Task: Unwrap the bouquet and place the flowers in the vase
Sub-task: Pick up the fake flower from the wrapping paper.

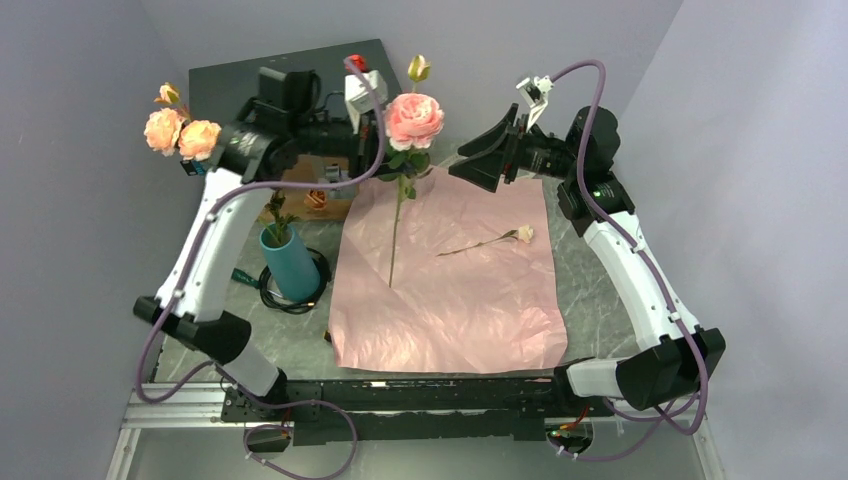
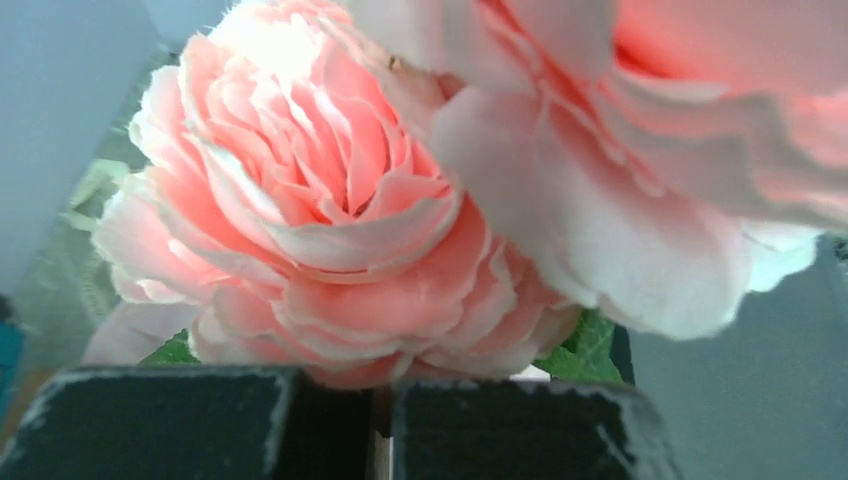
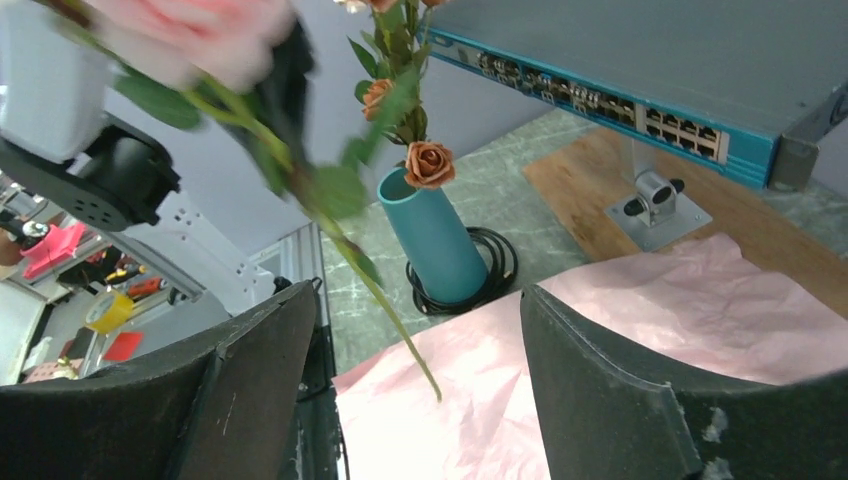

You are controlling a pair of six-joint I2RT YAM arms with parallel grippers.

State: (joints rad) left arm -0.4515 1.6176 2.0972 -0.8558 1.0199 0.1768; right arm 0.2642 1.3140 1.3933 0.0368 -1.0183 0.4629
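My left gripper (image 1: 383,135) is shut on the stem of a large pink rose (image 1: 415,118), just under the bloom. In the left wrist view the bloom (image 2: 330,230) fills the frame above the shut fingers (image 2: 150,420). The stem (image 1: 397,235) hangs down over the pink wrapping paper (image 1: 450,300), which lies spread flat. My right gripper (image 1: 495,155) stands open right of the rose, nothing between its fingers (image 3: 650,400). The teal vase (image 1: 290,262) (image 3: 440,250) holds rust-brown roses (image 3: 428,162). A small cream rose (image 1: 523,234) lies on the paper.
A black cable coil (image 3: 495,265) rings the vase's foot. Peach roses (image 1: 182,133) show beside the left arm's upper joint, their stems hidden. A blue network switch (image 3: 600,90) and a wooden board (image 3: 590,190) stand at the back. A yellow bud (image 1: 418,68) rises behind the pink rose.
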